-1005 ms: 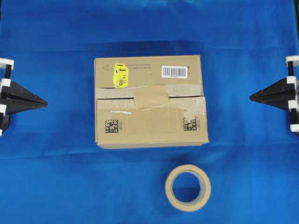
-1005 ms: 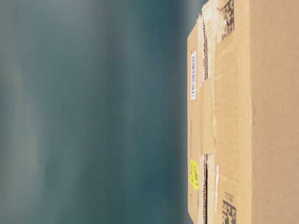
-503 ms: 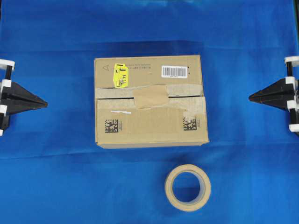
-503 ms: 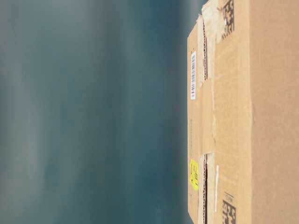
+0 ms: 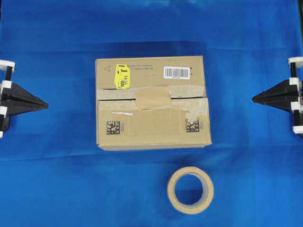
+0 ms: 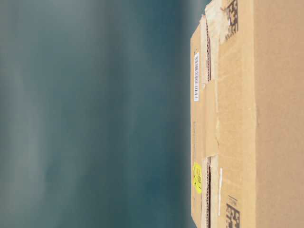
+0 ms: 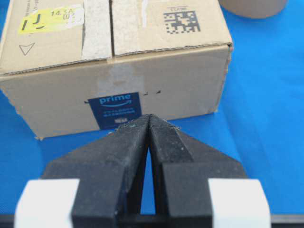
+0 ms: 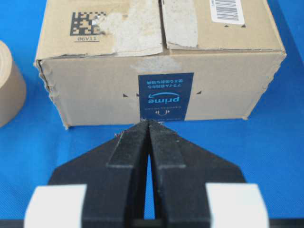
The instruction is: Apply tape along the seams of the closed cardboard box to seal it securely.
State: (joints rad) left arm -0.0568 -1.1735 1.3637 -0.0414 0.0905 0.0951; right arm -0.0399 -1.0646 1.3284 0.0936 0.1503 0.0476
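The brown cardboard box point(image 5: 152, 102) sits mid-table with a yellow sticker point(image 5: 122, 76) and white barcode label point(image 5: 176, 72) on top. Its seam point(image 5: 116, 99) runs left to right between the flaps, edged with pale torn old tape. A short tan piece of tape point(image 5: 153, 98) lies across the seam's middle. My left gripper point(image 5: 46, 103) rests shut and holding nothing at the far left, pointing at the box's left end point(image 7: 118, 92). My right gripper point(image 5: 254, 98) rests shut with nothing in it at the far right, facing the box's right end point(image 8: 161, 90). The table-level view shows the box point(image 6: 247, 114) close up.
A beige tape roll point(image 5: 190, 190) lies flat in front of the box, toward the right. It also shows at an edge of each wrist view as the tape roll point(image 7: 251, 6) and tape roll point(image 8: 9, 90). Blue cloth point(image 5: 57, 179) covers the table.
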